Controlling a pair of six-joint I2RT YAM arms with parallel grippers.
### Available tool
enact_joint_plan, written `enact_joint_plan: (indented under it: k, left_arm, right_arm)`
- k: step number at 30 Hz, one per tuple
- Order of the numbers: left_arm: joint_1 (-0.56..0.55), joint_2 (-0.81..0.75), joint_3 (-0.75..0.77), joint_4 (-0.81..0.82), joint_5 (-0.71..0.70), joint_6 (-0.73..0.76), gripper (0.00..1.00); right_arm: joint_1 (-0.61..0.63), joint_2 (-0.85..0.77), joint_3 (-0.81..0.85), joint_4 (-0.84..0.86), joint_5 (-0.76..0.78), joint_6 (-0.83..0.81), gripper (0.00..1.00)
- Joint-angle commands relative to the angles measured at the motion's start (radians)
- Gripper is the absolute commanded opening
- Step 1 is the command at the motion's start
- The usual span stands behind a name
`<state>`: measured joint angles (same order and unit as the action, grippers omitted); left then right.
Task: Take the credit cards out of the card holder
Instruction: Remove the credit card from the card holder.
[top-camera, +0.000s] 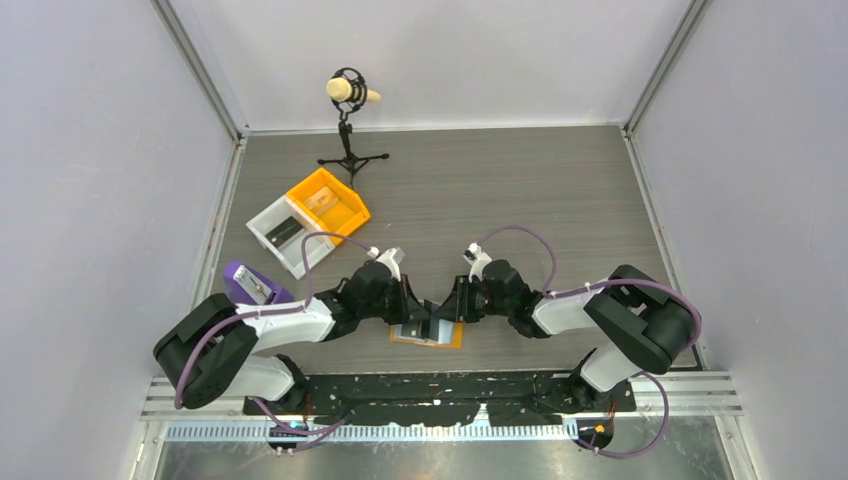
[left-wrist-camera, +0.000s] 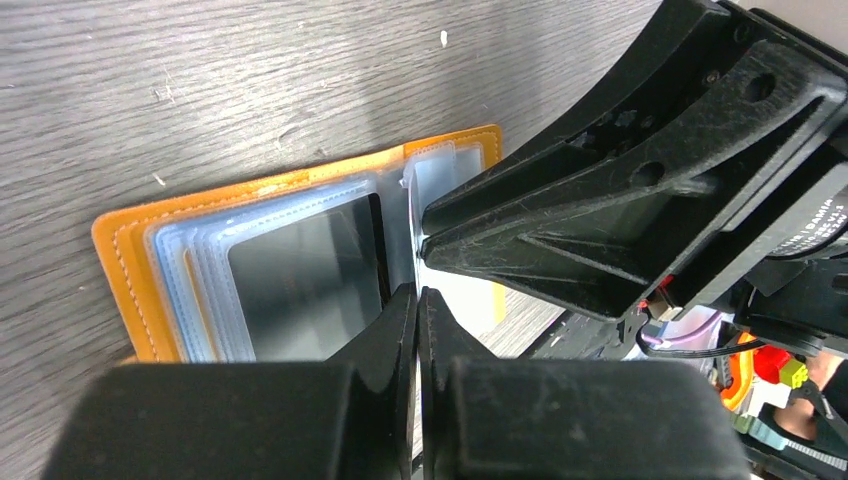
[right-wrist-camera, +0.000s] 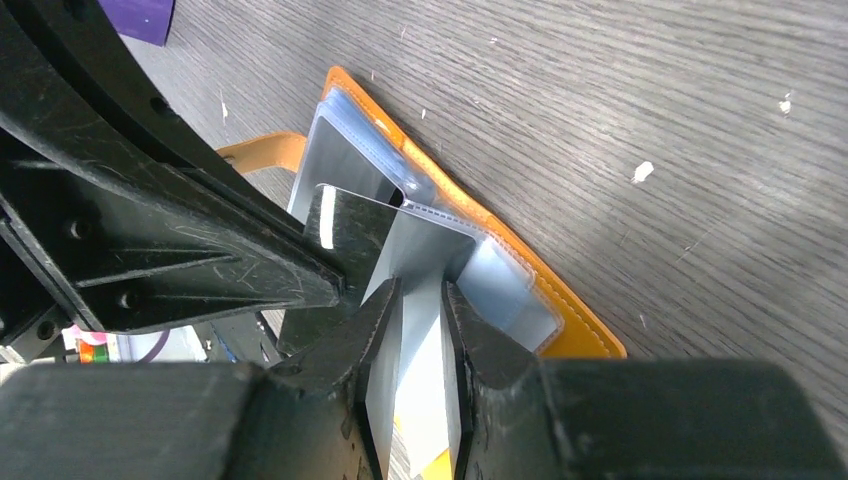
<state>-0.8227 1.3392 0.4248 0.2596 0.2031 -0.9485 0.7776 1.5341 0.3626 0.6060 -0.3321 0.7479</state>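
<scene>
Tabletop (top-camera: 520, 190), near edge: card holder (left-wrist-camera: 125, 260) lies open between both arms. Right fingers (right-wrist-camera: 425, 325) pinch an upright clear sleeve. Left fingers (left-wrist-camera: 417, 310) clenched, grasping what—can't tell. Dark card (left-wrist-camera: 300, 275) in pocket; pin holder, slide card out flat.

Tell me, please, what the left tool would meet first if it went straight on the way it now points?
Most likely the right tool, whose tip sits just ahead of the left tool over the open card holder. Depth is unclear, so a pocket leaf between them might come first.
</scene>
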Motion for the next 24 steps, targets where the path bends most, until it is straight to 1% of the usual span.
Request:
enact_joint_plan:
  k: [1,14,18,21,24]
  left_arm:
    - [-0.006,-0.079,0.020,-0.010,-0.040,0.011,0.00]
    - [-0.004,-0.297,0.022,-0.243,-0.209,0.048,0.00]
    - [-0.004,-0.401,0.028,-0.301,-0.244,0.074,0.00]
    - [-0.004,-0.482,0.032,-0.335,-0.251,0.118,0.00]
    - [-0.003,-0.563,0.068,-0.447,-0.266,0.107,0.00]
  right_arm:
    - [0.007,0.003,-0.019,-0.052,0.064,-0.019,0.28]
    - [0.000,-0.077,0.022,-0.157,0.085,-0.098,0.28]
    - [-0.003,-0.147,0.062,-0.224,0.061,-0.192,0.31]
    - [-0.003,-0.237,0.089,-0.276,0.062,-0.242,0.34]
    - [-0.003,-0.336,0.094,-0.284,0.039,-0.315,0.38]
